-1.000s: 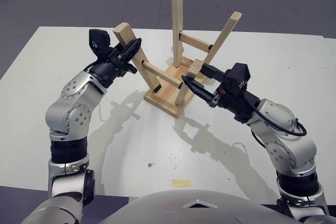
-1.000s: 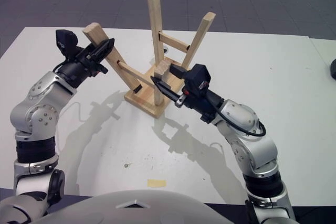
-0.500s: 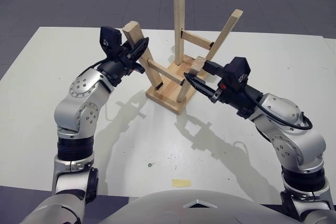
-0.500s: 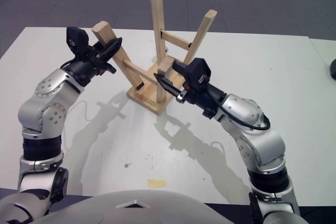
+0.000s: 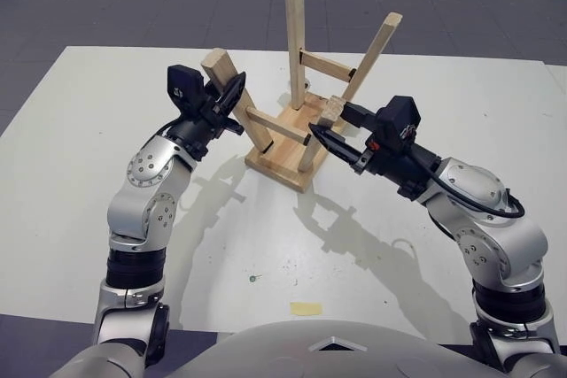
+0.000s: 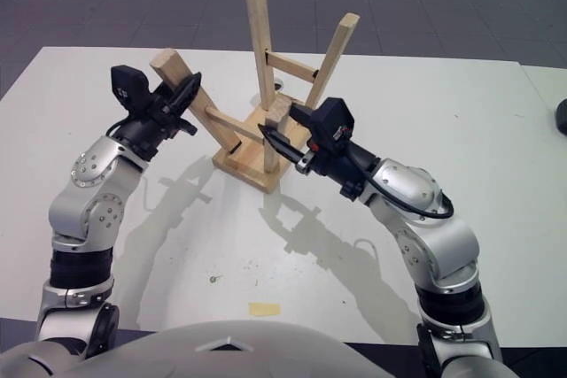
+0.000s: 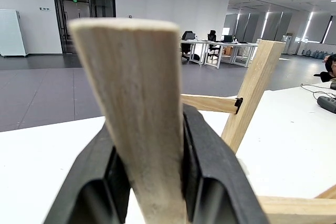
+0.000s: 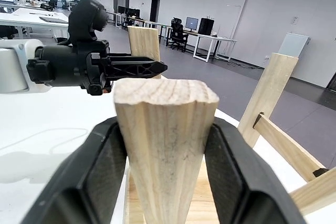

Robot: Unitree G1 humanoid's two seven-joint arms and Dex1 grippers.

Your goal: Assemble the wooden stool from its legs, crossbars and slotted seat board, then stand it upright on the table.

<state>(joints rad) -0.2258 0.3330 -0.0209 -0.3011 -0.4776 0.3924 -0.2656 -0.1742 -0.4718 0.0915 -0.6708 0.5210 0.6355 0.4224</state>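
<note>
wood fills the gap between both pairs of my fingers. my left gripper (image 5: 230,99) is clamped on one leg (image 5: 241,104) of the stool (image 5: 292,121), just below the leg's free end, the pads (image 7: 202,161) pressed flat on either side. my right gripper (image 5: 328,123) is clamped the same way on the near leg (image 5: 319,139), whose cut end pokes out just past my right fingers (image 8: 100,177).

over the last second my left arm has swung in toward the stool, elbow tucked closer, without loosening its grip. the leg it holds came along. my right gripper has pushed a little away from me. the seat board (image 5: 282,165) has crept slightly toward the far side of the table (image 5: 106,95), so the stool moved as one piece between my two grips.

the stool is upside down, with the seat board below both sets of fingers and the other two legs rising beyond them. a crossbar (image 5: 275,126) runs across just under my left fingers. i cannot tell if the board rests on the table or hangs just off it.

my read: assembly looks finished, nothing came loose in the shift, and what remains is turning it over onto its legs.
</note>
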